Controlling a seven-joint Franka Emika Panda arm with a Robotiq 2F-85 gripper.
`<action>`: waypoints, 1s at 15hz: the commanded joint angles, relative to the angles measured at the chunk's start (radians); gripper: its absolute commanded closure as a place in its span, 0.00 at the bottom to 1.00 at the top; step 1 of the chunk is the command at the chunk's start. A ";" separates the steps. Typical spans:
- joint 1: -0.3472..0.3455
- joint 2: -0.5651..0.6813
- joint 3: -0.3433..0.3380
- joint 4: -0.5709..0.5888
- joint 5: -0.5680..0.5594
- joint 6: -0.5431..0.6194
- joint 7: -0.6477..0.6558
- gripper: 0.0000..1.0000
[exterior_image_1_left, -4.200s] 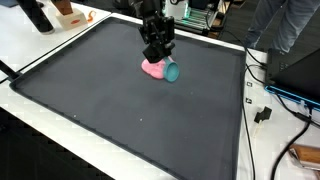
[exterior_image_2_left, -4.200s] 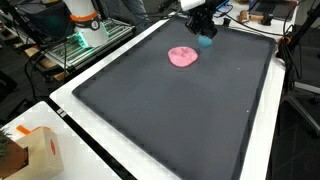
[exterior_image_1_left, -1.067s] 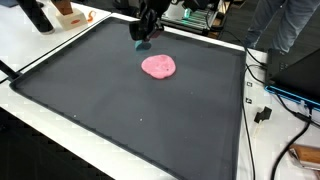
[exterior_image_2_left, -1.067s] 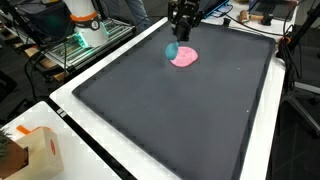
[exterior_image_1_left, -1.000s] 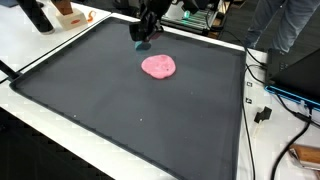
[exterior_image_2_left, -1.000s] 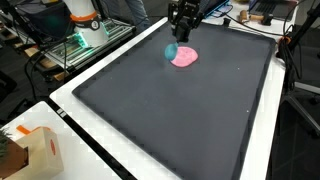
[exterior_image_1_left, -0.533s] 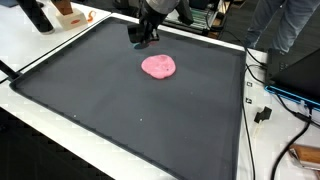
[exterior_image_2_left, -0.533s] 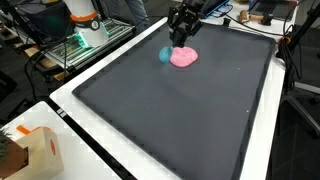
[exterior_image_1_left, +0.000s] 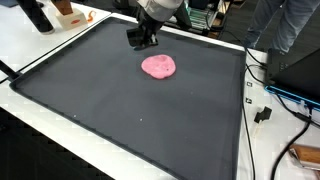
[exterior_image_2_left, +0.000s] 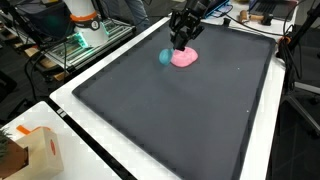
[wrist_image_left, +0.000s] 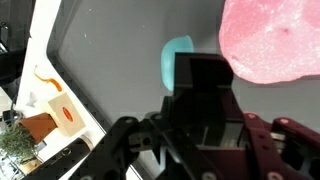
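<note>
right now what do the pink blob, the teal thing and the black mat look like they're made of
Pink blob: probably soft dough or foam, with a matte, finely speckled surface and an uneven, lumpy outline.
Teal thing: likely plastic or rubber, with a smooth, even colour and a rounded edge.
Mat: maybe rubber or fabric. It is dark, matte and shows no glare, so the look leaves it open.

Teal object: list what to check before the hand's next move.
1. Location of teal object: ok, in the gripper, above the black mat.
2. Gap between teal object and pink lump: ok, mat shows between them in the wrist view.
3. Hold of the hand on the teal object: ok; a finger covers its near edge.
4. Jaws open: cannot tell.
5. Teal object visible in both exterior views: not ok, the hand hides it in an exterior view.
</note>
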 joint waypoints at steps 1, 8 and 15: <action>0.014 0.017 -0.018 0.025 0.016 -0.003 -0.044 0.75; 0.027 0.022 -0.037 0.028 -0.030 0.062 -0.022 0.75; 0.021 0.047 -0.036 0.045 0.030 0.030 -0.088 0.75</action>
